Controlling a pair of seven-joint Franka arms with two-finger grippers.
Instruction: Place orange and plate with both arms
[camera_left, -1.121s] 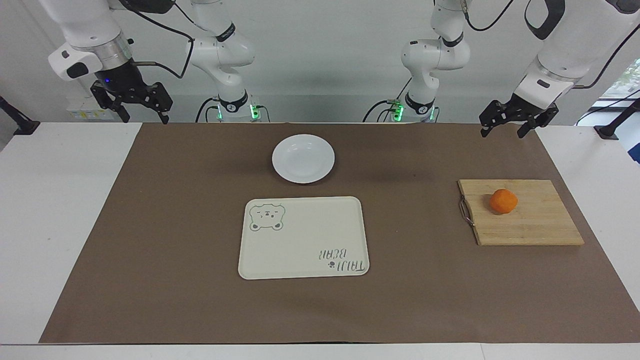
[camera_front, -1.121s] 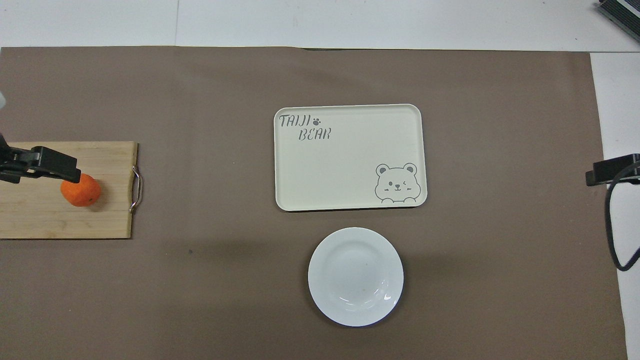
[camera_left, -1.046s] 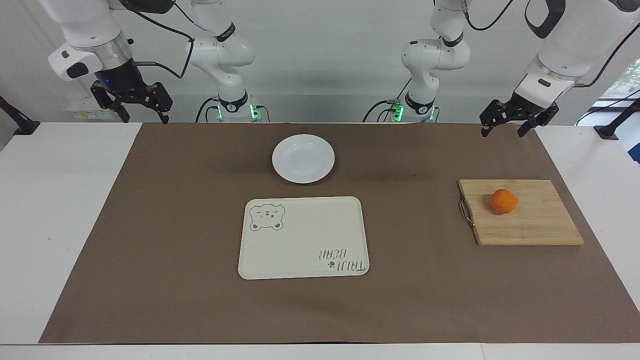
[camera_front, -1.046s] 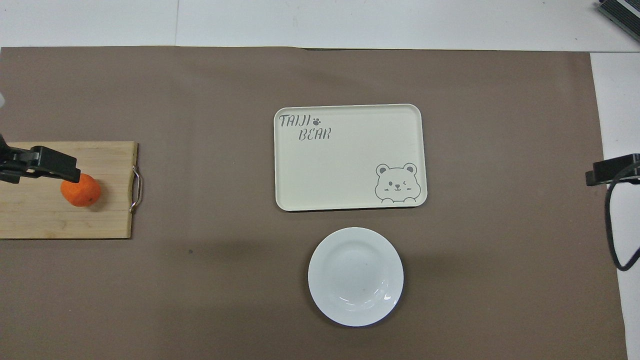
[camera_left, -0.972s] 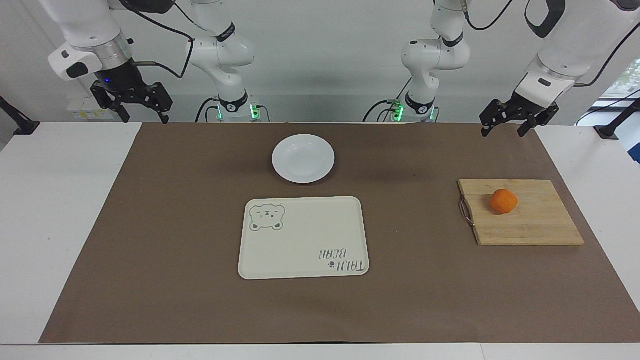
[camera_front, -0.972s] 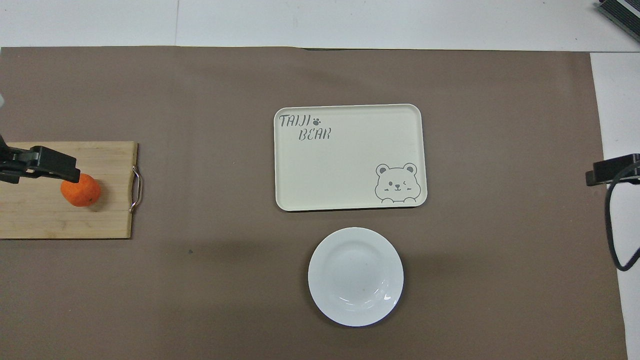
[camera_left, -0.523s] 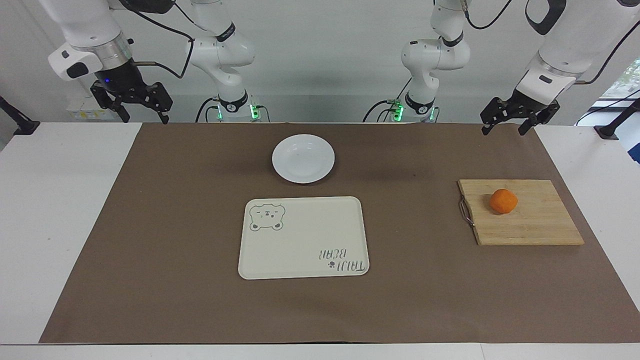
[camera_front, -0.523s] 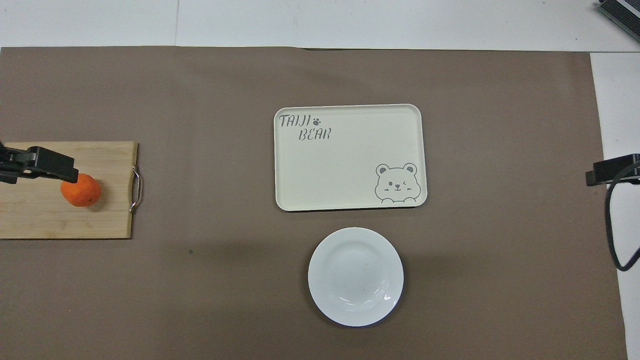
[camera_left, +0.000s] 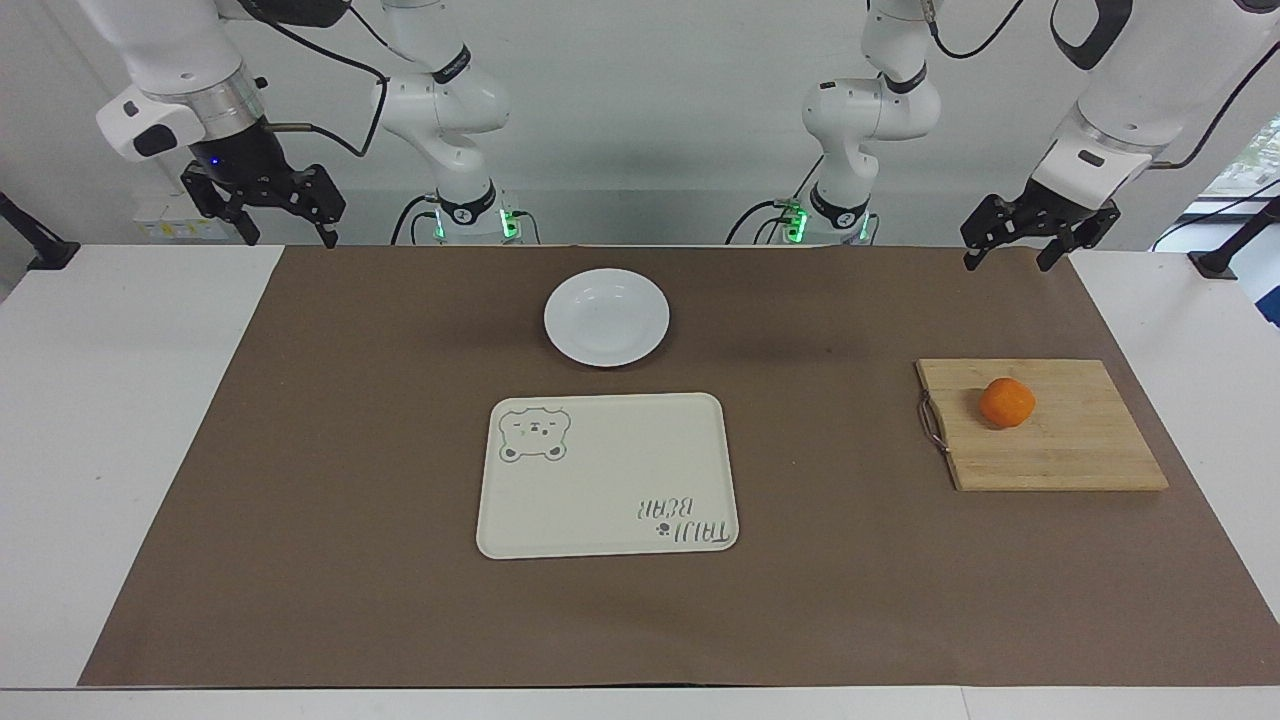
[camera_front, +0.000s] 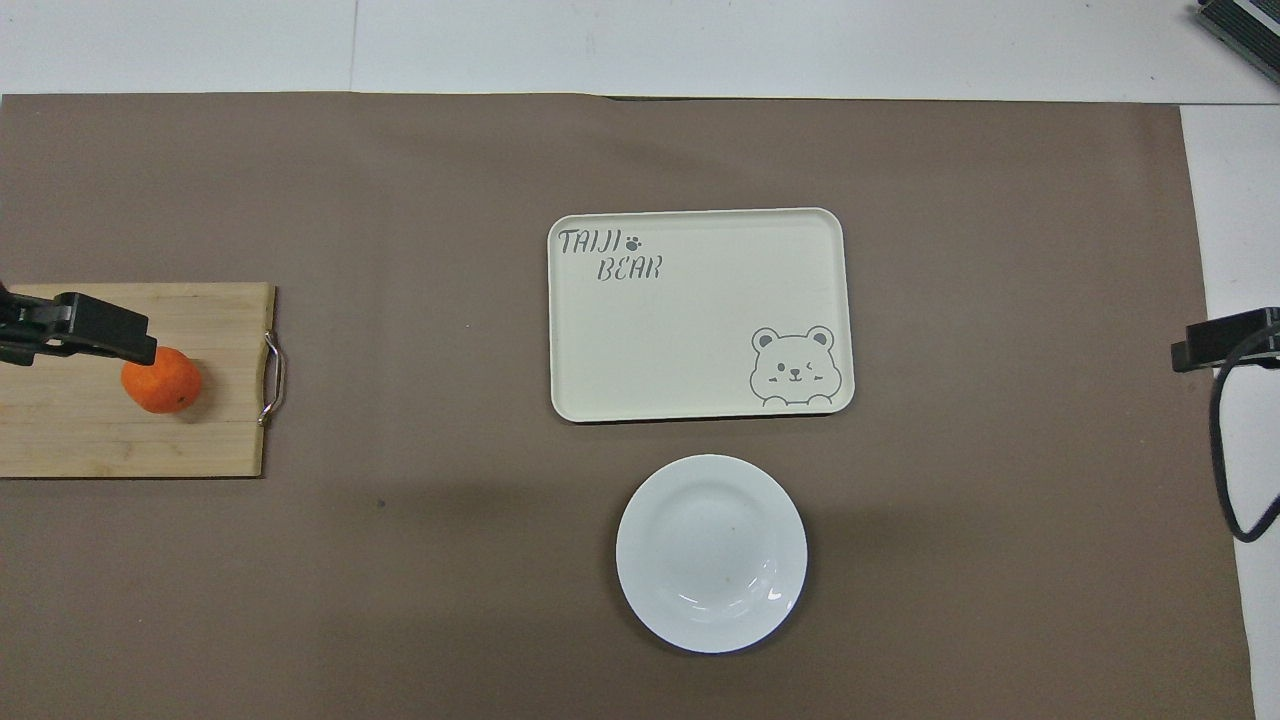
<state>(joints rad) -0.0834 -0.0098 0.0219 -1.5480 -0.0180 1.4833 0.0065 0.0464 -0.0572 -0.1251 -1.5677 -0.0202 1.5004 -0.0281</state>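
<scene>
The orange (camera_left: 1007, 402) (camera_front: 161, 381) lies on a wooden cutting board (camera_left: 1080, 450) toward the left arm's end of the table. High over the mat's edge by that board, my left gripper (camera_left: 1006, 266) hangs open and empty, well clear of the fruit. In the overhead view one of its fingers (camera_front: 105, 335) overlaps the board beside the orange. The white plate (camera_left: 606, 316) (camera_front: 711, 553) sits empty mid-table, close to the robots. My right gripper (camera_left: 290, 240) waits open and empty in the air over the table's edge at the right arm's end.
A cream rectangular tray (camera_left: 600, 480) (camera_front: 700, 320) with a bear drawing lies just farther from the robots than the plate. A brown mat (camera_left: 350, 450) covers most of the white table. The board has a metal handle (camera_left: 933, 425) on its tray-facing edge.
My left gripper has stayed in place. The right arm, orange, plate and tray have not moved.
</scene>
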